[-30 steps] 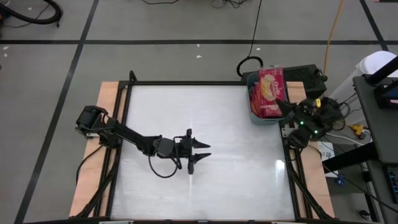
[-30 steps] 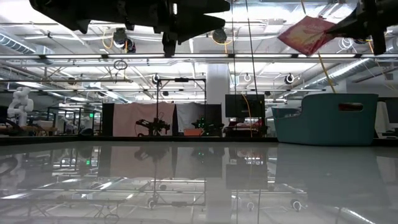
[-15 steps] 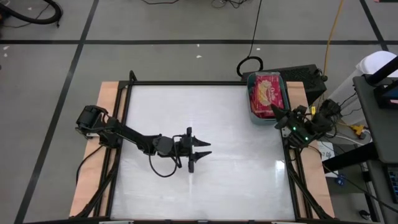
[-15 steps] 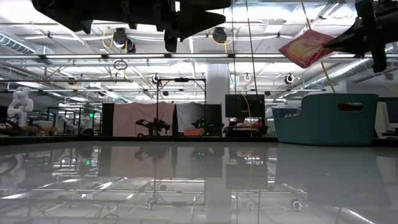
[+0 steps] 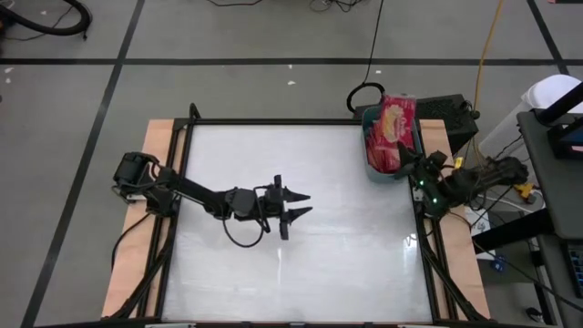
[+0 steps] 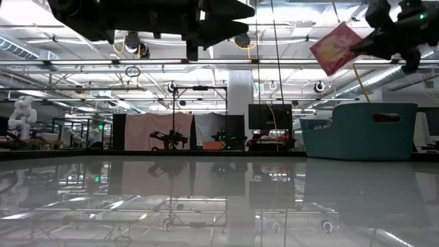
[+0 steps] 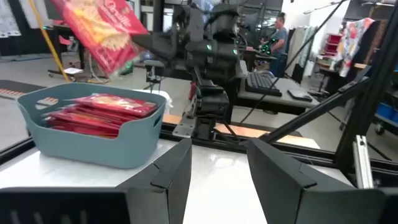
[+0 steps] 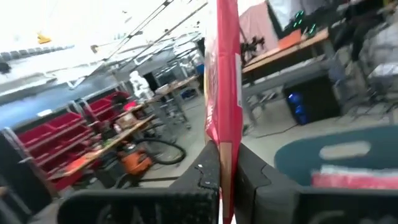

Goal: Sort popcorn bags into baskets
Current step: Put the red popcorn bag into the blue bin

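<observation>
A teal basket (image 5: 368,150) stands at the table's far right corner with several red popcorn bags (image 7: 99,112) lying in it. Above it hangs one more red popcorn bag (image 5: 398,118), tilted, its yellow picture face up. My right gripper (image 5: 407,164) is shut on this bag and reaches in from the table's right side. My left gripper (image 5: 296,205) hovers open over the middle of the table, pointing toward the basket, with nothing between its fingers (image 7: 180,174). My right gripper pinches one short end of the bag (image 8: 227,149) between its two fingers (image 8: 208,169). The fingers come roughly level from the basket's near right side. The bag sticks out beyond the fingertips, tilted, lifted clear above the basket (image 6: 363,130).
The white table top (image 5: 301,255) is bare around my left gripper. A black frame rail (image 5: 273,121) runs along the table's edges. Beyond the table's right edge are cables and equipment (image 5: 496,173). A person (image 7: 280,34) stands at a desk far behind.
My right gripper has swung about and come a little lower with the bag, which stays lifted above the basket and now reaches past the basket's far rim. My left gripper has drifted slightly toward the table's far right, still open.
</observation>
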Robot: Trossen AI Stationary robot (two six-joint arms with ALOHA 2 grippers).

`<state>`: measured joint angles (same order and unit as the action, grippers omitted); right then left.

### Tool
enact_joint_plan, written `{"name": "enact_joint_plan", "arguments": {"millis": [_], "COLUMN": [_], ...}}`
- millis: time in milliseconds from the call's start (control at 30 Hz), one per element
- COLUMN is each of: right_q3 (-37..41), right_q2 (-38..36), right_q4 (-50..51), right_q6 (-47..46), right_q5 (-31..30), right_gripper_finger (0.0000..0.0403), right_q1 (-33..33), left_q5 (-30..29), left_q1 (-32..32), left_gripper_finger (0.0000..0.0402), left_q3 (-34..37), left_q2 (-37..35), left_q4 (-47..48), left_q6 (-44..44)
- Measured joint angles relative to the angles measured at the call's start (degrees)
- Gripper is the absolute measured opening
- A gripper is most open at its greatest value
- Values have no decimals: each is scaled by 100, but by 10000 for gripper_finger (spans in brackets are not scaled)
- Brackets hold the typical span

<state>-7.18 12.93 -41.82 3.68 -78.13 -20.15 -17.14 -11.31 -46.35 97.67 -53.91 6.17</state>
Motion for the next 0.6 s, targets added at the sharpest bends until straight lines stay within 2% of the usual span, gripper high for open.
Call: {"name": "enact_joint_plan", "arguments": {"millis": [133, 333, 400, 500, 600], "right_q3": [-523, -1374, -1439, -1419, -1371], "right_q2": [-34, 104, 100, 185, 521], "right_q4": [-31, -19, -50, 191, 434], "right_q6": [882, 2197, 2064, 1336, 846], "right_q5": [-672, -1182, -837, 124, 301], "right_gripper_finger": [2, 2, 2, 2, 2], "right_q1": [11, 23, 43, 118, 396], "left_q5": [231, 255, 255, 261, 270], "left_q1": [115, 273, 310, 317, 287], "left_gripper_finger": [159, 159, 159, 159, 159], "left_q3": [0, 0, 0, 0, 0], "left_q2": [0, 0, 0, 0, 0], "left_q4": [11, 4, 4, 4, 4], "left_q6": [19, -29, -18, 0, 59]}}
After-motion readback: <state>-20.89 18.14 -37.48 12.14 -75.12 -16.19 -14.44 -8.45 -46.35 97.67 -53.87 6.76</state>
